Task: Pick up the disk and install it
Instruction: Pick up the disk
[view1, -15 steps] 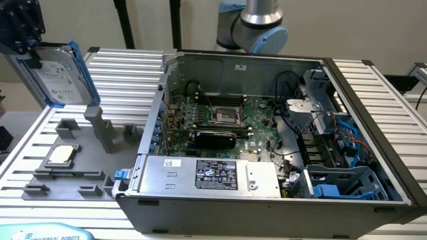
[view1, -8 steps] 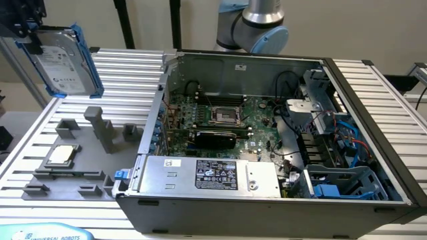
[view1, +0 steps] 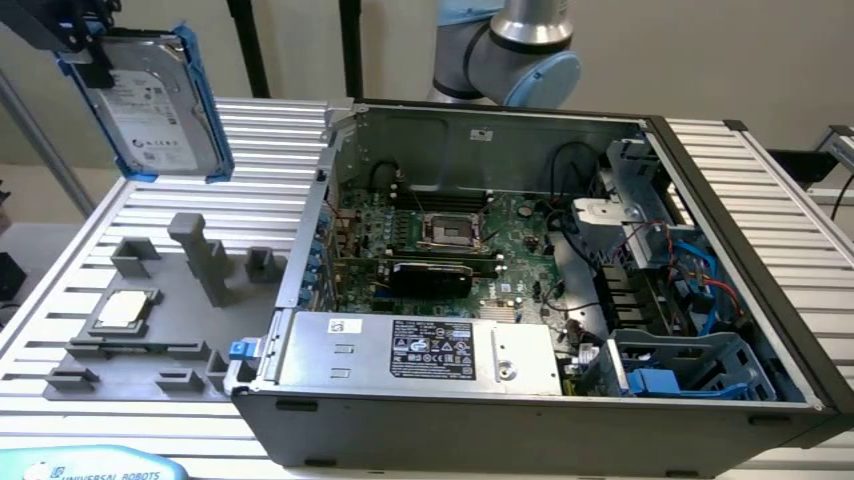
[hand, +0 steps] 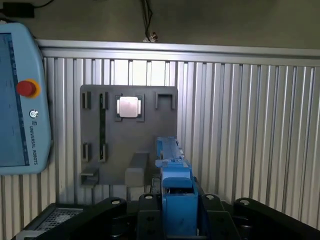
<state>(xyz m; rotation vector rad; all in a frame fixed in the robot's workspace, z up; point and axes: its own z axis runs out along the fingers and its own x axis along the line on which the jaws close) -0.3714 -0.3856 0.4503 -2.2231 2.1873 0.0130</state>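
Observation:
The disk (view1: 154, 105), a silver-grey drive with a white label in a blue carrier, hangs upright in the air at the exterior view's upper left, above the slatted table. My gripper (view1: 91, 52) is shut on its upper end. In the wrist view the blue carrier's edge (hand: 174, 192) runs between the black fingers (hand: 145, 212) of my gripper (hand: 175, 217). The open computer case (view1: 747, 230) lies to the exterior view's right, well apart from the disk.
A grey fixture plate (view1: 147, 345) with upright posts lies on the table and holds a small square chip (view1: 120, 308). Inside the case sit a silver power supply (view1: 414, 350) and a blue drive bay (view1: 681, 365). A teach pendant (hand: 20, 100) rests beside the plate.

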